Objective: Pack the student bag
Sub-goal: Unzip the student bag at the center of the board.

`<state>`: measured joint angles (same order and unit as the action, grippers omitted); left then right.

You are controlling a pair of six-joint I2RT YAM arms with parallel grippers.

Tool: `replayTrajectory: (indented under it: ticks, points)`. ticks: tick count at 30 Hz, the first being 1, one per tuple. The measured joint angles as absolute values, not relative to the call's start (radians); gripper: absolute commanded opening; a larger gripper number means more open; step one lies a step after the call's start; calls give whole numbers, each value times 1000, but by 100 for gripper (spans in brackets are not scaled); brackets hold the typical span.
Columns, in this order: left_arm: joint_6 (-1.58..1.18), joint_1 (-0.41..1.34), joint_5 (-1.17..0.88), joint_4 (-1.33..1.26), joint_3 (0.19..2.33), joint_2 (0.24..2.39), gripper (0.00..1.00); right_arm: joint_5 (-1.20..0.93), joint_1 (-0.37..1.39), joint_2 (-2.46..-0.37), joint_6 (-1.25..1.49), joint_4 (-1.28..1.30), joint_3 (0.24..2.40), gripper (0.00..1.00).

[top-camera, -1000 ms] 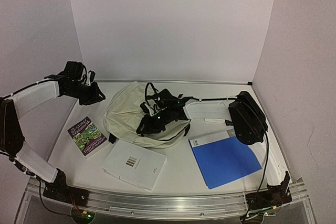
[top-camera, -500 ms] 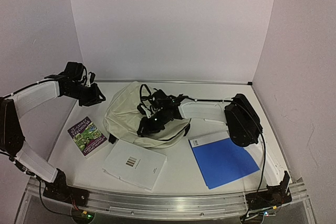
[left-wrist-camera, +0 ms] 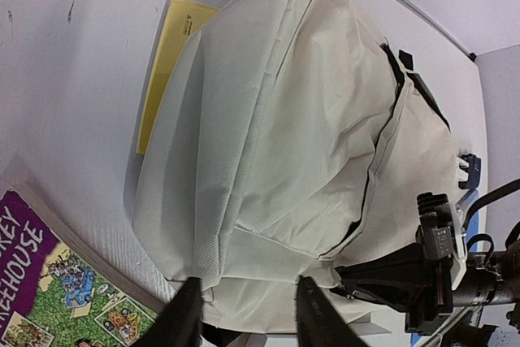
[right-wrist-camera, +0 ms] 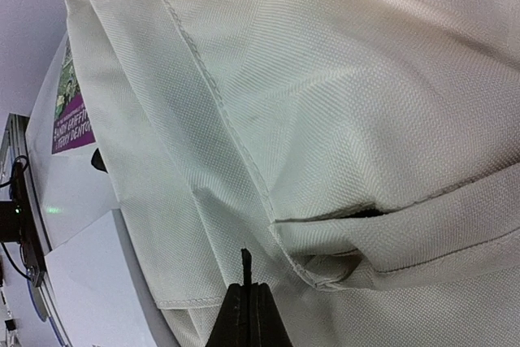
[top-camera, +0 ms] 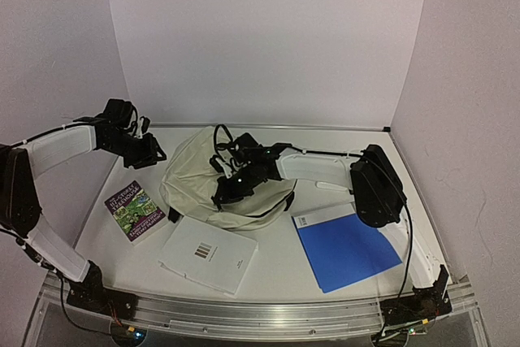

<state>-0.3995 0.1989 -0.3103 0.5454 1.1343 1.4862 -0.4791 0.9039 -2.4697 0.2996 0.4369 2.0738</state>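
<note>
The student bag [left-wrist-camera: 309, 136] hides most of a yellow folder [left-wrist-camera: 166, 62], and the left wrist view's corner crops the purple picture book [left-wrist-camera: 36, 270].

The purple book [left-wrist-camera: 24, 241] carried cover letters cut off at the frame edge: "EY" above "EEHOUSE". In the right wrist view it also showed "DENTON" (the line above was too blurred). The white booklet [top-camera: 207, 253] bore a barcode-like mark and small print, both unreadable.

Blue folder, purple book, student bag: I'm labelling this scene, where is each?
student bag [top-camera: 191, 172], top view, left cream fabric.
blue folder [top-camera: 348, 249], top view, cover centre.
purple book [top-camera: 136, 211], top view, cover centre.
</note>
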Motion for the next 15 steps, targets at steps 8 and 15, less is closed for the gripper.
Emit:
replayTrajectory:
  ticks: [8,15]
  points:
    - [-397,199,-334,549,1097,1492,71,-489,904,-2415,291,455,2083,0]
    - [-426,199,-339,546,1085,1567,61,-491,902,-2379,291,456,2132,0]
